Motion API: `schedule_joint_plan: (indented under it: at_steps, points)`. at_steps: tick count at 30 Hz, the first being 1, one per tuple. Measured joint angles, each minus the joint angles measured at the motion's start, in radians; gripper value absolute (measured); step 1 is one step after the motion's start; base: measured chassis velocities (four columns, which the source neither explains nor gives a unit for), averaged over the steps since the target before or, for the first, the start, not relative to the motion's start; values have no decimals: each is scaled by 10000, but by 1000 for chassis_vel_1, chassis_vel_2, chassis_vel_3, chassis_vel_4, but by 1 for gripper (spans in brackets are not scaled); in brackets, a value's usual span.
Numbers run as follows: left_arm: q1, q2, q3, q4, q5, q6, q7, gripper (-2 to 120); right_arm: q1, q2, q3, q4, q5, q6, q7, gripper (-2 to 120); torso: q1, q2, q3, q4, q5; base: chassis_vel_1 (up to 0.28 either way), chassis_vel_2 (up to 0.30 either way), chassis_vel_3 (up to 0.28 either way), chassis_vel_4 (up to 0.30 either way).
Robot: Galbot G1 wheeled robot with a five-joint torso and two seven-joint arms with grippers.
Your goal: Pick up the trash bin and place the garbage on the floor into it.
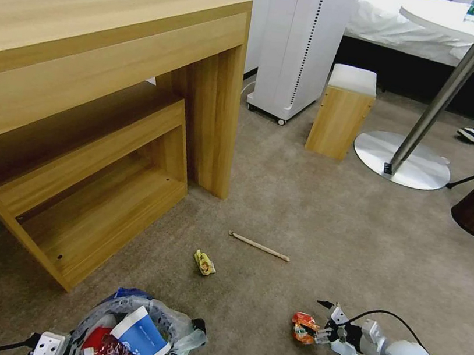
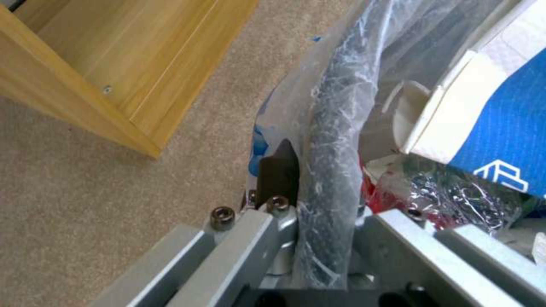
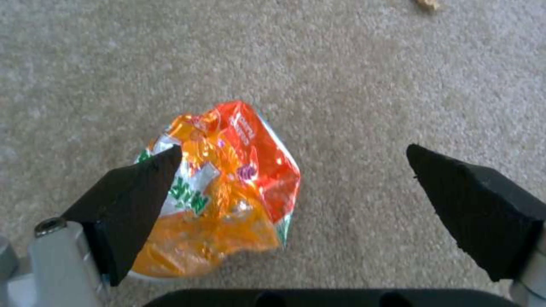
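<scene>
1. R tool (image 3: 296,179) is low over the floor (image 1: 313,223), spread wide, gripping nothing. In the R wrist view 1 black fingertip (image 3: 142,187) overlaps the edge of the orange-red wrapper (image 3: 227,192); the other stands well off to the far side over bare carpet.
2. Key relation: the wrapper isn't centred in the gap, it sits hard against 1 finger. In the head view it lies just beside the R tool (image 1: 328,330), on its left, twd the bin side. Judgement: the tool prob. needs to shift sideways twd the wrapper, then drop, before closing. It's a crumpled lump w/ no clear long axis, so approach angle matters little.
3. L tool (image 2: 318,213) is clenched on the rim of the trash bin (image 2: 330,140), bag film pinched in w/ the dark frame. In the head view the bin (image 1: 138,334) sits at the robot's front-left and holds a blue-white carton (image 1: 141,334) plus red wrappers.
4. Bin is near the wrapper, so the carry looks short; R arm is the nearer 1.
5. Left on the floor further out: a yellow scrap (image 1: 204,262) and a thin wooden stick (image 1: 258,246), long axis running roughly left-right, both on the open floor ahead.
</scene>
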Motion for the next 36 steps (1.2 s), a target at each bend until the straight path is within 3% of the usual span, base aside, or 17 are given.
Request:
schedule_joint_plan:
  at_steps: [16,31,36]
  points:
    - [-28,-64,115,43,52,1,-65,0,-639,-214,334,235,22,157,317,100,0,0,0,-1,-7,0,0,0,0]
    - [200,-138,74,-30,176,-2,14,0,-910,149,490,-23,38,205,619,100,0,0,1,-1,-10,0,0,0,0]
    - [341,26,-146,-332,-307,131,115,0,-843,208,303,-78,74,253,689,100,0,0,1,-2,-13,0,0,0,0]
